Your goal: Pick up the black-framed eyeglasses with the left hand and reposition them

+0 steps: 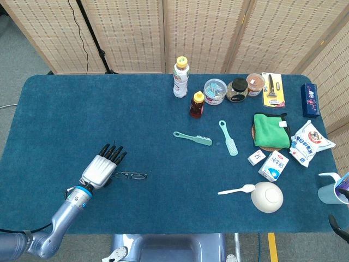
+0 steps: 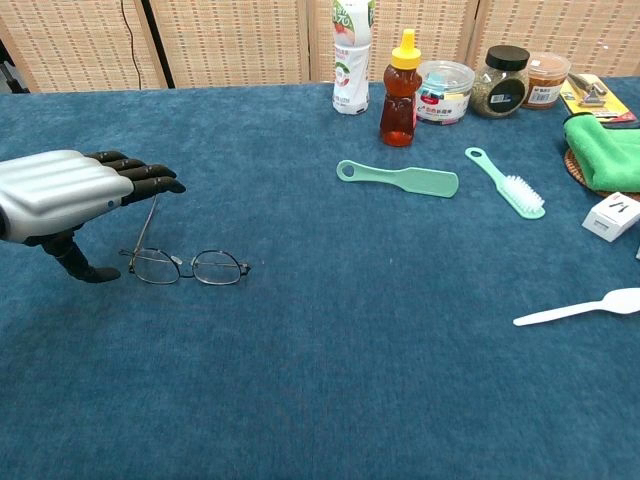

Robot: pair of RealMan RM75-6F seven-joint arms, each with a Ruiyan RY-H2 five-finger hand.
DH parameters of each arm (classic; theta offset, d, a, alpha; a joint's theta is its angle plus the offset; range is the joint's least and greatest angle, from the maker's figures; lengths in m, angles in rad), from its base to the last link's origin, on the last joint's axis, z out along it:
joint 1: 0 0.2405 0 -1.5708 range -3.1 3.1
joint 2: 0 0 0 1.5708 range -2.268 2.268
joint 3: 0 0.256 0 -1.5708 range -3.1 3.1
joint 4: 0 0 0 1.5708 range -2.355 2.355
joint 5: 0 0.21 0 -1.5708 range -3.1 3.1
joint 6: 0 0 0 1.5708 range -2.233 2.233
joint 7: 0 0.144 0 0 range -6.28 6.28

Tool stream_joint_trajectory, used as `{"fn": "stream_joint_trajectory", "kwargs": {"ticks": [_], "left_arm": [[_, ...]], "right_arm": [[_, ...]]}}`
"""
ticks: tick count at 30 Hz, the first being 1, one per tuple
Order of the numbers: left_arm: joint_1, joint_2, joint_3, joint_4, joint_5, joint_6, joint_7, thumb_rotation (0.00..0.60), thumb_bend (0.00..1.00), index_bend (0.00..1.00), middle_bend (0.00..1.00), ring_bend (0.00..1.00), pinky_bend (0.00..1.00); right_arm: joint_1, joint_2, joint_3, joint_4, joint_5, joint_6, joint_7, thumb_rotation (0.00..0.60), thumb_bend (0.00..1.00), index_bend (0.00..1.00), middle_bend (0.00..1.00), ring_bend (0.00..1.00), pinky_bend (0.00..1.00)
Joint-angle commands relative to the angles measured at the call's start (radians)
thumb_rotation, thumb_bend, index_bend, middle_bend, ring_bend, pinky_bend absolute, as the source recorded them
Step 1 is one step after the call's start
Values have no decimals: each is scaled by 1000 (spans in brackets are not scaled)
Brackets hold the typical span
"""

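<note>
While the black-framed eyeglasses (image 2: 187, 266) lie flat on the blue table cloth (image 2: 330, 380) at the near left, the robot's left hand (image 2: 70, 192) hovers just beside them, to their left, fingers extended and apart, holding nothing. One temple arm of the glasses reaches toward the far side, passing under the fingertips (image 2: 160, 185). Well to the right sit a green comb (image 2: 398, 179) and a green brush (image 2: 505, 182). The right hand is only just in sight, at the far right. Any fresh grasp looks risky: the thin frame sits low against the cloth, so closing fingers could push it away or bend the temple.
</note>
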Motion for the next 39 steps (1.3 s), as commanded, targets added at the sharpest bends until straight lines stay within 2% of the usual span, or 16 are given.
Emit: {"fn": "stream_joint_trajectory", "kwargs": {"ticks": [1, 14, 22, 33, 39], "left_arm": [[-8, -32, -23, 42, -23, -27, -2, 549, 231, 0, 0, 0, 0], [-71, -141, -118, 155, -92, -75, 53, 550, 231, 0, 0, 0, 0], [-109, -188, -143, 163, -106, -96, 84, 548, 231, 0, 0, 0, 0], [-141, -245, -161, 163, -110, -85, 110, 549, 231, 0, 0, 0, 0], [-120, -186, -133, 61, -63, -67, 77, 548, 231, 0, 0, 0, 0]], "right_arm": [[-3, 1, -1, 1, 1, 3, 2, 600, 312, 233, 74, 92, 212], [-17, 5, -2, 0, 6, 16, 5, 600, 312, 233, 74, 92, 211], [-25, 9, -1, -3, 8, 26, 4, 600, 313, 233, 74, 92, 211], [-32, 13, 0, -8, 9, 32, 1, 600, 312, 233, 74, 92, 212], [-32, 13, 0, -8, 7, 32, 2, 600, 313, 233, 74, 92, 211]]}}
